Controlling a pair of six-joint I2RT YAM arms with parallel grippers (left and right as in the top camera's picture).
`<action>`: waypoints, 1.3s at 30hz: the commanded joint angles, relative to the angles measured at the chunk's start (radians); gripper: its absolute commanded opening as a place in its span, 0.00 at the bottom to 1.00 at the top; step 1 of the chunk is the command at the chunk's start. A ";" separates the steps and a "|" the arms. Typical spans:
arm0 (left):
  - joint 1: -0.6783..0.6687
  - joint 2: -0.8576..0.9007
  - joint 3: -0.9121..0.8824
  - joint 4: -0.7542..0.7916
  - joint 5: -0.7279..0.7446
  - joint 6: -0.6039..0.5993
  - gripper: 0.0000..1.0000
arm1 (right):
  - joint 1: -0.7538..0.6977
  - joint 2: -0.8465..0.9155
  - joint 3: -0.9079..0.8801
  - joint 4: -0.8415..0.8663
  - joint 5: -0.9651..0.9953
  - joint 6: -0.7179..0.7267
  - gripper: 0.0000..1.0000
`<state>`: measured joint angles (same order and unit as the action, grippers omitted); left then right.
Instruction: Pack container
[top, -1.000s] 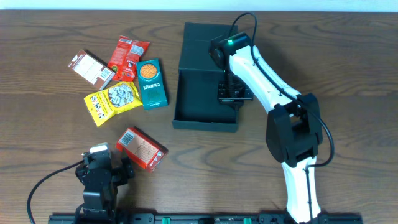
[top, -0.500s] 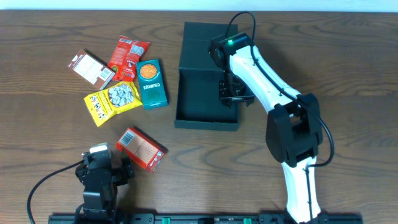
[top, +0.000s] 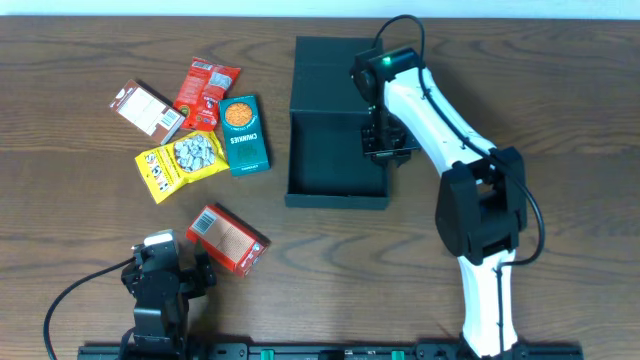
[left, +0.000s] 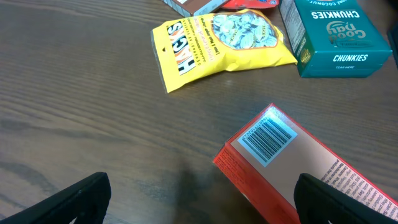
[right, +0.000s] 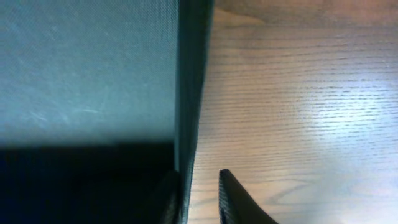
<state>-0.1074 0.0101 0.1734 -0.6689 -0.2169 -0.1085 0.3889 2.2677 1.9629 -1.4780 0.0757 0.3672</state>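
The container (top: 330, 140) lies open on the tabletop (top: 560, 90), with its lid (top: 325, 60) folded flat on the far side and its interior empty. The right claw (top: 384, 147) straddles the container's right wall. One finger is inside against the wall and the outer finger (right: 233, 196) is just outside. A sliver of wood shows between that finger and the wall, so the jaws stand narrow and unclamped. The step in hand appears to be positioning the container. Centre the wall between the jaws, close squarely before any pull, and keep the claw low so the container slides rather than tips. The left claw (left: 202, 202) rests well left of the container, jaws wide and holding nothing, beside a red box (top: 228, 238).
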 joint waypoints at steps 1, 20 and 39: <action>0.003 -0.006 -0.011 0.003 -0.010 -0.011 0.95 | -0.013 0.008 0.020 0.000 -0.010 -0.017 0.08; 0.003 -0.006 -0.011 0.003 -0.010 -0.011 0.95 | -0.013 0.008 0.020 0.006 -0.054 0.021 0.63; 0.003 -0.006 -0.011 0.003 -0.010 -0.011 0.95 | -0.075 -0.298 0.179 0.107 -0.020 -0.060 0.90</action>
<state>-0.1074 0.0101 0.1734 -0.6685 -0.2169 -0.1085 0.3412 2.0590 2.1105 -1.3884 0.0380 0.3481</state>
